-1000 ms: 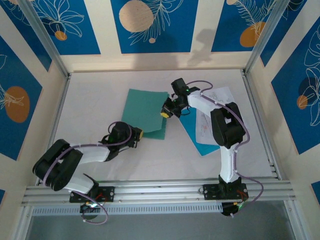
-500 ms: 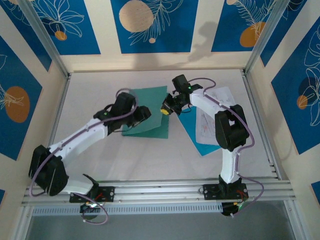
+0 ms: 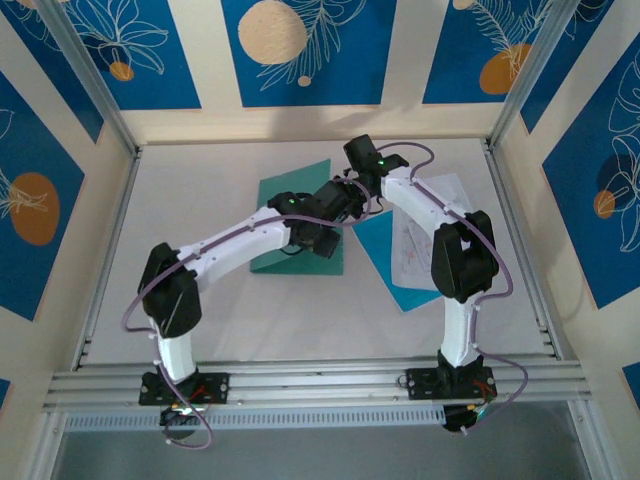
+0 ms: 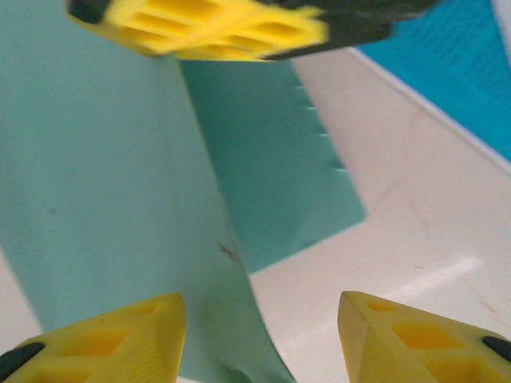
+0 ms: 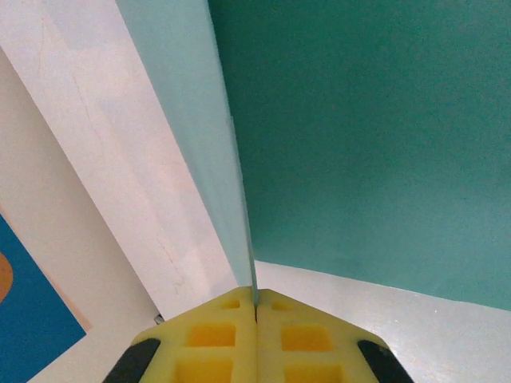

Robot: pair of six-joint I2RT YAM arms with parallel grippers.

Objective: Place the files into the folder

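Obs.: the right claw (image 5: 255,302) is clamping shut on the folder (image 3: 288,192) cover's edge, holding it raised mid-desk (image 3: 190,220). The left claw (image 4: 260,331) is hanging open close to the lifted cover. The files (image 3: 428,235) are lying right of the folder on a cyan sheet (image 3: 390,265).

Your folder (image 3: 298,178) reads plain teal-green, paler along the cover's edge in the right wrist view. The sheet (image 3: 380,245) is a brighter cyan-blue. The files (image 3: 447,192) are white with faint dark print. You've got yellow pads (image 4: 104,339) at both wrists. The wall panels (image 3: 300,50) are deep blue with white leaf outlines and orange discs.
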